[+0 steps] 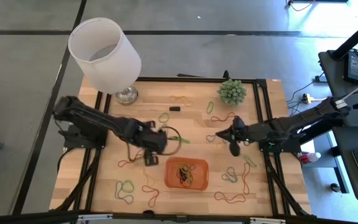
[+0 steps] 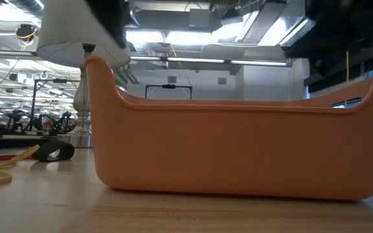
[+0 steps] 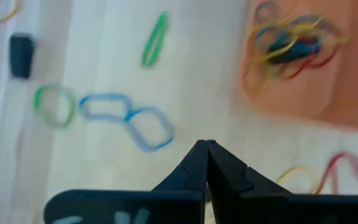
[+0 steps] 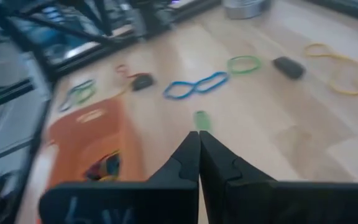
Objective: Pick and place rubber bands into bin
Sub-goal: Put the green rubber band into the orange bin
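In the high view you see the bin [image 1: 187, 173] at lower centre of the frame, on the desk [image 1: 266, 199], with a tangle of bands [image 1: 184, 173] already inside it. Your left end effector [image 1: 156, 140] sits just up and left of the bin, near the middle of the frame; its fingers [image 3: 194, 168] are pressed together, and the left wrist view shows nothing between the tips. A green band [image 1: 178, 138] lies right beside it in the high view, but you cannot tell whether the two touch. Your right end effector [image 1: 234, 134] is at centre right of the frame, up and right of the bin, also closed tip to tip with nothing visible in it in the right wrist view. Loose bands are scattered over the desk: green ones [image 1: 124, 186] at lower left, red ones [image 1: 232, 198] at lower right, a yellow one [image 1: 180, 99] near the top. In the left wrist view, a linked blue pair [image 3: 129, 120] lies at left centre, a green loop [image 3: 55, 104] touching its end, and a slim green band [image 3: 155, 38] toward the top. A lamp [image 1: 105, 56] stands at upper left of the high view, a small plant [image 1: 232, 91] at upper right. The low view is filled by the bin's orange wall [image 2: 238, 149].
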